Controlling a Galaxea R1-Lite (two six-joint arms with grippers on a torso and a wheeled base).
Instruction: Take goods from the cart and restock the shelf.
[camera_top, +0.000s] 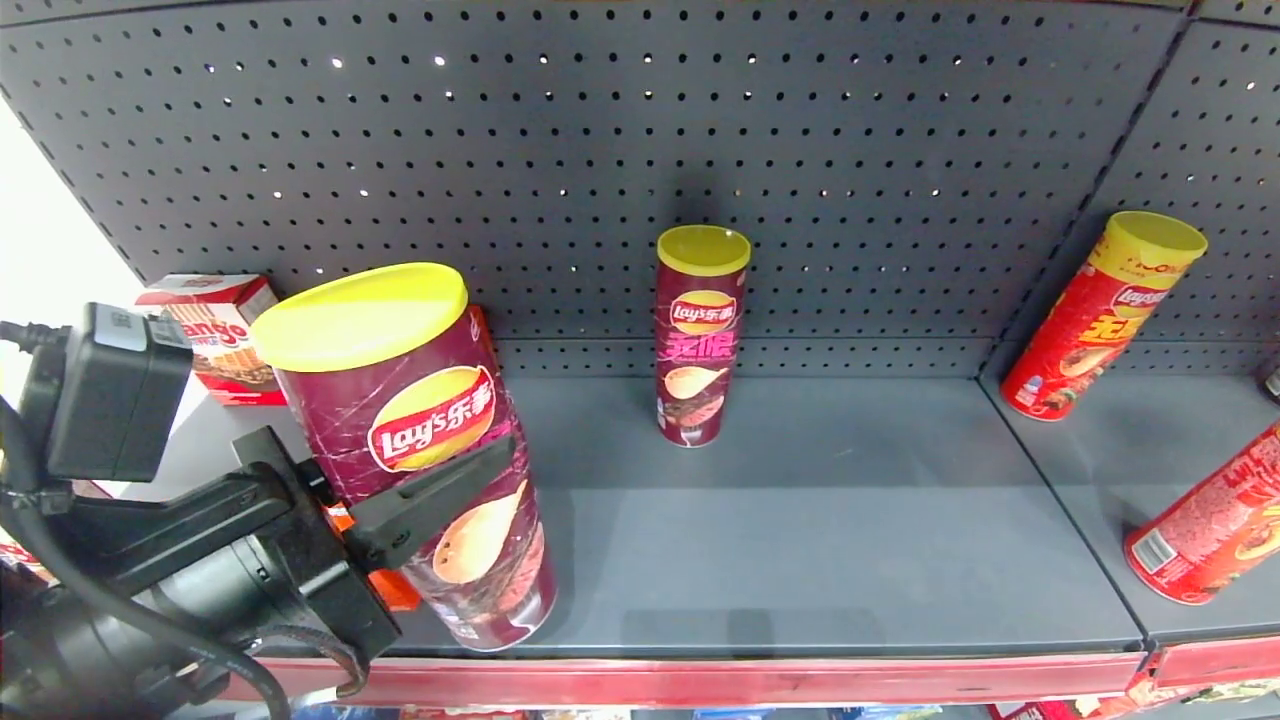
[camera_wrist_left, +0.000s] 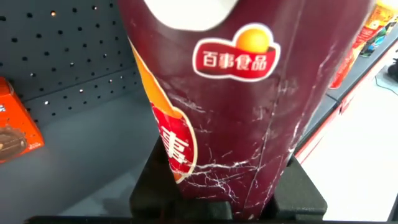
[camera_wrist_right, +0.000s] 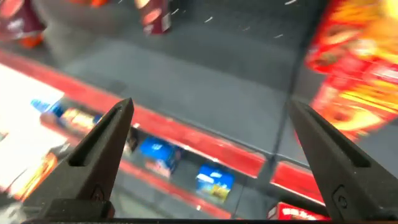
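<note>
My left gripper (camera_top: 400, 510) is shut on a maroon chip can with a yellow lid (camera_top: 415, 440). The can stands upright at the front left of the grey shelf (camera_top: 830, 540), its base at the shelf's front edge. In the left wrist view the can (camera_wrist_left: 230, 99) sits between my two fingers. A second maroon can (camera_top: 698, 335) stands upright at the back middle of the shelf. My right gripper (camera_wrist_right: 214, 155) is open and holds nothing, in front of the shelf's red front edge (camera_wrist_right: 205, 146), with a red can (camera_wrist_right: 357, 68) standing beyond it.
A red can (camera_top: 1100, 315) stands at the back of the neighbouring shelf bay and another red can (camera_top: 1215, 530) lies near its front. A wafer box (camera_top: 215, 335) sits at the back left. An orange box (camera_wrist_left: 15, 127) lies by the pegboard. Goods show on the lower shelf (camera_wrist_right: 155, 155).
</note>
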